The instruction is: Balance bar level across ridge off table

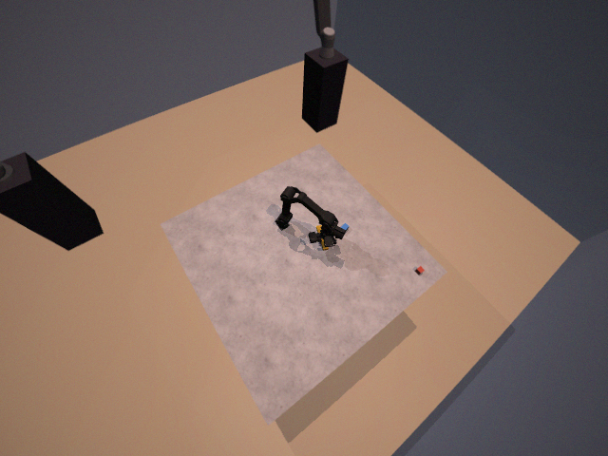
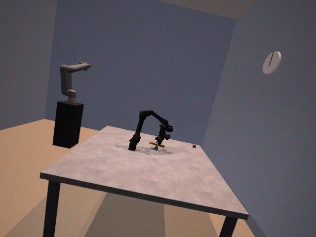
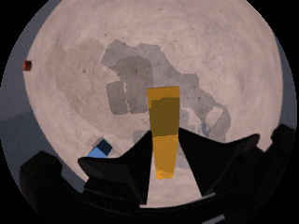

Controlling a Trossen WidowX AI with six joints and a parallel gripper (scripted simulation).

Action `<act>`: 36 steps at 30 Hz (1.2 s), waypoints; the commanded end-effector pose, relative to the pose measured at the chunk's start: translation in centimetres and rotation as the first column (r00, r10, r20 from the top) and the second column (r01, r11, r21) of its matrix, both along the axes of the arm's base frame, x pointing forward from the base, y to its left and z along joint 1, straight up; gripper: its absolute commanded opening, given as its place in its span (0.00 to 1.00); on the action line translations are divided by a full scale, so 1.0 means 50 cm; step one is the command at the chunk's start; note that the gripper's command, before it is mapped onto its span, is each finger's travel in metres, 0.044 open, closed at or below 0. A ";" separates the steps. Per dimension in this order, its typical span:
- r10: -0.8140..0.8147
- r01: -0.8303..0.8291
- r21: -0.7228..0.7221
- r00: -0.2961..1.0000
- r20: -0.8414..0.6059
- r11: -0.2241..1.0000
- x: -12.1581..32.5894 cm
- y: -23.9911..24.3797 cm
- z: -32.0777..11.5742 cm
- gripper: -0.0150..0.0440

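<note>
The yellow bar (image 1: pixel 324 247) (image 2: pixel 153 143) (image 3: pixel 164 117) is held lengthwise between the two black fingers, its ends sticking out on both sides. My gripper (image 2: pixel 159 144) (image 3: pixel 164 132) is shut on the bar and points down at it. In the exterior view a small dark blue-grey ridge (image 2: pixel 156 147) stands on the table below the bar, which is off the table. Whether the bar touches the ridge's top, and whether it is exactly level, I cannot tell. In the wrist view the bar hides most of what is beneath it.
A blue block (image 1: pixel 344 226) (image 2: pixel 156 141) (image 3: pixel 99 150) lies close beside the gripper, on the far side in the exterior view. A red block (image 1: pixel 420 270) (image 2: pixel 194 146) (image 3: pixel 27 65) lies farther off, near a table corner. The arm's shadow falls around the bar.
</note>
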State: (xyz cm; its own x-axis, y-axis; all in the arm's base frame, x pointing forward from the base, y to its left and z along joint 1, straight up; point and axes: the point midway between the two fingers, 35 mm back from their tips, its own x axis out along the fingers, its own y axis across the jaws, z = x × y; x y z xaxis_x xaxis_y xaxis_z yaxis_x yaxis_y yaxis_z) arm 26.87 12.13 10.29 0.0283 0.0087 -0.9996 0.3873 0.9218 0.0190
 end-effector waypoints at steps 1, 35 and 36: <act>-0.003 0.003 0.002 1.000 -0.005 1.000 -0.001 0.001 -0.004 0.25; -0.003 0.003 0.002 1.000 -0.005 1.000 -0.001 0.001 -0.009 0.25; -0.003 0.003 0.002 1.000 -0.005 1.000 -0.001 0.001 -0.010 0.25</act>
